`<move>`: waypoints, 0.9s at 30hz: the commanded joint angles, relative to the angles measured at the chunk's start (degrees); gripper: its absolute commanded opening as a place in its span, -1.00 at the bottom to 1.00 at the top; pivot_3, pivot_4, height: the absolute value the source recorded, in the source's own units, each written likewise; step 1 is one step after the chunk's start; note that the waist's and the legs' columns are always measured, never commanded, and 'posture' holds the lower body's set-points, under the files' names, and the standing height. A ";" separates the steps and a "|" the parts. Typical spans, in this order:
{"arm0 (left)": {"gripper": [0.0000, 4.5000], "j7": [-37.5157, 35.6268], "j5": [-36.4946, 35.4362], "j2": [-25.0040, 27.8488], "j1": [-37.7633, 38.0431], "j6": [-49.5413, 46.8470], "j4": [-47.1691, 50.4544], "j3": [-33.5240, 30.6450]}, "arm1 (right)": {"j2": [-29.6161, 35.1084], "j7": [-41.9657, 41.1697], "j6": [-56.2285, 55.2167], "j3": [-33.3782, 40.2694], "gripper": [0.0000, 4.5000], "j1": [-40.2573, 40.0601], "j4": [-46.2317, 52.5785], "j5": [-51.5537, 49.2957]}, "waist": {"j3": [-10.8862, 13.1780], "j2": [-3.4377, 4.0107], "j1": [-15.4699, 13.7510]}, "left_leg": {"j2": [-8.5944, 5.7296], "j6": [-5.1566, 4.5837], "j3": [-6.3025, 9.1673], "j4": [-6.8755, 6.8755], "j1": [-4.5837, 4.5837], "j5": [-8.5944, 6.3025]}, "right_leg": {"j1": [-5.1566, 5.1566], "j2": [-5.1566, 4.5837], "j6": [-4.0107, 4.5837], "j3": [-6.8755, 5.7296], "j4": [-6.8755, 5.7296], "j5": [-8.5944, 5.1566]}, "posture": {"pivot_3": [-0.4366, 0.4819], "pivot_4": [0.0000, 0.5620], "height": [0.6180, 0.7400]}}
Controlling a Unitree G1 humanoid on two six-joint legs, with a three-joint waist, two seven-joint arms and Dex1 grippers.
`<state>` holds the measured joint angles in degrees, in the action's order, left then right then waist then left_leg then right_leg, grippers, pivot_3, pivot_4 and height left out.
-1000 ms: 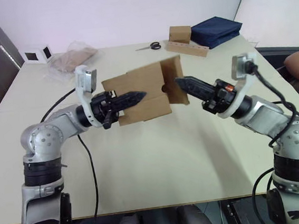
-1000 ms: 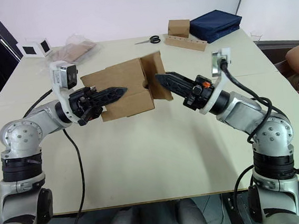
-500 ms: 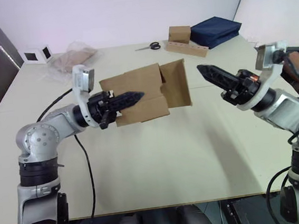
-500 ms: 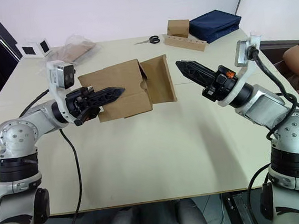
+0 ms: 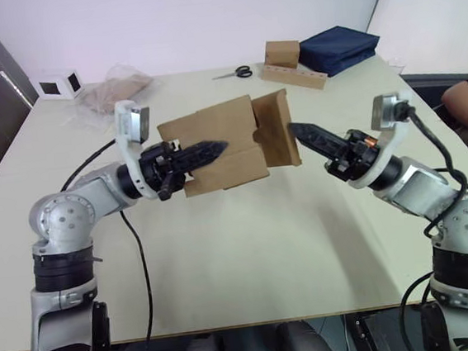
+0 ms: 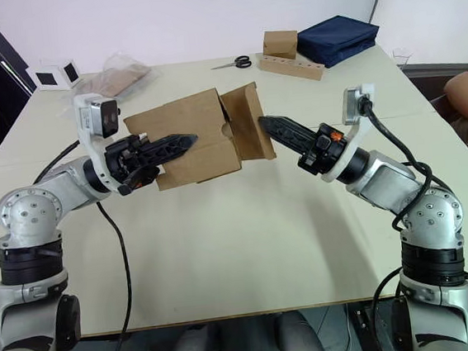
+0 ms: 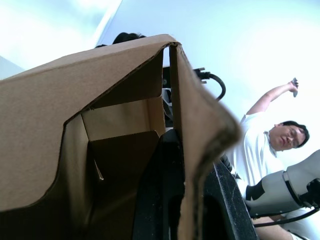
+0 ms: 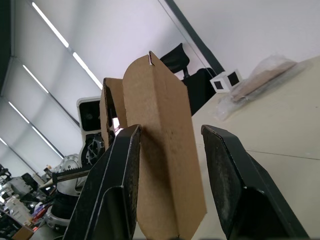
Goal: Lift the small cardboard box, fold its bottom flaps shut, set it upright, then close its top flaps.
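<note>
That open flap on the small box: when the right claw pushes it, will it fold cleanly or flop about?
Probably folds at its crease: the flap is flat, stiff corrugated board, hinged on the small cardboard box. The box seems light; the left claw alone holds it aloft, clamped on one wall. It may swivel when the open right claw, astride the flap's edge, pushes.

Both head views look forward and down from above the near edge of the table (image 5: 250, 257), sharing the lifted box (image 5: 219, 148) at mid-distance. The left wrist view sits against the box, looking up along its wall past a person (image 7: 272, 150). The right wrist view faces the box's flap (image 8: 162, 150) closely from the opposite side.
</note>
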<state>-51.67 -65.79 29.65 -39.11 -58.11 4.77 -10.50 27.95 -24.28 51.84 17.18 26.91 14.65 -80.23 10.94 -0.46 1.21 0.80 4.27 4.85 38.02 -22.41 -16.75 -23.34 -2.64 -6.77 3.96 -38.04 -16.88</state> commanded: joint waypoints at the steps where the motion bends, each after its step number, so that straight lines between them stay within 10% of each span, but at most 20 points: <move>1: -1.00 0.29 -1.60 -0.11 -1.26 0.48 2.00 -1.56 | -0.65 0.38 -1.09 0.32 -0.14 0.01 2.53 -1.37 | 0.00 0.00 -0.01 | 0.00 0.00 0.00 0.00 0.00 0.00 | 0.00 0.00 0.00 0.00 0.00 0.00 | -0.05 -0.47 1.00; 27: -1.00 1.98 -1.74 -1.23 -1.33 1.97 1.70 -1.20 | -4.44 10.75 -5.09 -3.66 -0.14 -2.09 10.77 -10.09 | 0.00 0.01 0.01 | 0.00 0.00 0.00 -0.01 0.00 0.00 | -0.01 0.00 0.00 0.00 0.00 0.00 | -0.05 -0.47 1.00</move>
<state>-49.64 -66.72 28.55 -39.13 -56.94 4.76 -10.46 23.45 -13.27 47.86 13.44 24.64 22.92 -90.06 10.94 -0.45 1.22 0.80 4.27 4.85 38.02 -22.41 -16.75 -23.35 -2.64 -6.77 3.96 -38.04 -16.88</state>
